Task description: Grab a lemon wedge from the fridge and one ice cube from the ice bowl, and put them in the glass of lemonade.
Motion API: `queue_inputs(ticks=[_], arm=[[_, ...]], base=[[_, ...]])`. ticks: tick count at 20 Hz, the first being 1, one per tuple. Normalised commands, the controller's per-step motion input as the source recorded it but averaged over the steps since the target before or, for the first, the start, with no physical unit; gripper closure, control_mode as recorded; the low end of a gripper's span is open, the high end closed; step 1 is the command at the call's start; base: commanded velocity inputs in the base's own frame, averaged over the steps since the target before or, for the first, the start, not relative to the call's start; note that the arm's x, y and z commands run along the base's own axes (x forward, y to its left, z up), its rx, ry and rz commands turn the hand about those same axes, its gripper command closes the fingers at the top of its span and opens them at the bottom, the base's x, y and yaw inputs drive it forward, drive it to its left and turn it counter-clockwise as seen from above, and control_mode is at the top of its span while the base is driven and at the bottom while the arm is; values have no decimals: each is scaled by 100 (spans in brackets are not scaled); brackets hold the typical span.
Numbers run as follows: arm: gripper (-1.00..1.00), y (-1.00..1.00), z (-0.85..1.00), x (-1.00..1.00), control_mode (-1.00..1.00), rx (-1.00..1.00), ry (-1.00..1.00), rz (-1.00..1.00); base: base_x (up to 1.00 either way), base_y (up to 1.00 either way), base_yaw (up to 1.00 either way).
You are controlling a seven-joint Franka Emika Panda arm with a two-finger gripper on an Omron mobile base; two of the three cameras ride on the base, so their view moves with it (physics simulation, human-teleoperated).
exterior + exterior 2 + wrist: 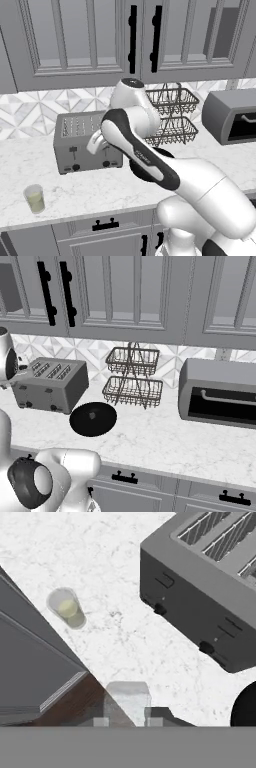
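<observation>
Gripper (126,722) at frame bottom in the hand view, clamped on a translucent ice cube (128,699) above the table (125,642). Glass of lemonade (35,198) sits at far left near the table's front edge, well apart from the toaster (86,141). Black round ice bowl, wire basket rack (133,378), then toaster oven (220,393) at right.
</observation>
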Motion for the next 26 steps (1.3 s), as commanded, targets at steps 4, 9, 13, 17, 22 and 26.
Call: queue_inputs(ticks=[4, 9, 13, 17, 22, 26], arm=[[100, 83, -41, -14, -100, 1, -3, 17], [100, 95, -30, -4, -100, 0, 0, 18], [100, 97, -9, 0, -100, 0, 0, 11], [100, 71, -5, 0, -100, -3, 0, 2], [100, 12, -13, 0, -100, -11, 0, 0], [100, 7, -29, 0, -100, -6, -5, 0]], base=[[0, 0, 0], [0, 0, 0], [0, 0, 0], [0, 0, 0], [0, 0, 0], [0, 0, 0]])
